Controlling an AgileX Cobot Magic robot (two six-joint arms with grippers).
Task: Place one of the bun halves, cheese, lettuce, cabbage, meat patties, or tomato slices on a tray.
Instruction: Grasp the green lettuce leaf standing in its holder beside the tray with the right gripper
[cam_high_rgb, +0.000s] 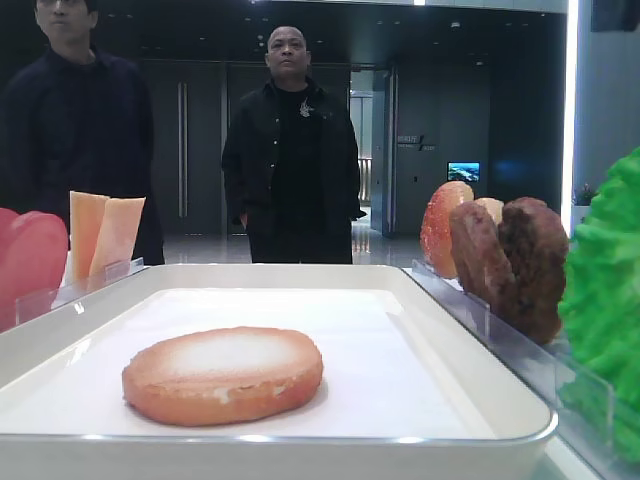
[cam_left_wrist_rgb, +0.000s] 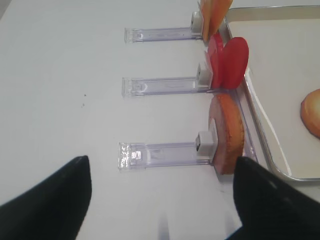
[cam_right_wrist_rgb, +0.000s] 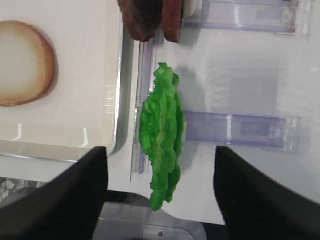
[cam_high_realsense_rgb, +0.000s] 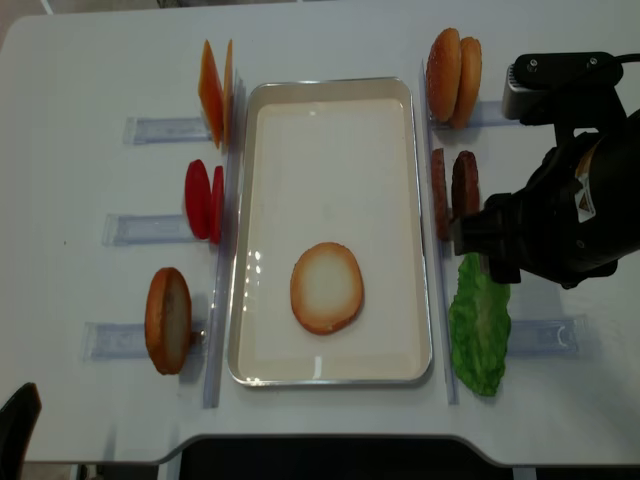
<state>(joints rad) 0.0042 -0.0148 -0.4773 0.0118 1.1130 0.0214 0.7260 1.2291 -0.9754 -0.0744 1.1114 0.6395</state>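
Observation:
One bun half (cam_high_realsense_rgb: 326, 288) lies pale face up on the white tray (cam_high_realsense_rgb: 330, 110). Left of the tray stand cheese (cam_high_realsense_rgb: 215, 80), tomato slices (cam_high_realsense_rgb: 203, 200) and a bun half (cam_left_wrist_rgb: 227, 132) in clear racks. To the right stand bun halves (cam_high_realsense_rgb: 453, 63), meat patties (cam_high_realsense_rgb: 453, 190) and the lettuce (cam_right_wrist_rgb: 162, 125). My right gripper (cam_right_wrist_rgb: 160, 195) hangs open above the lettuce, a finger on each side, not touching it. My left gripper (cam_left_wrist_rgb: 160, 205) is open over bare table, near the left bun half. Cabbage is out of view.
Clear plastic racks (cam_left_wrist_rgb: 160, 154) reach outward from both long sides of the tray. The right arm (cam_high_realsense_rgb: 565, 215) covers part of the right racks. Two people (cam_high_rgb: 290, 150) stand beyond the far table edge.

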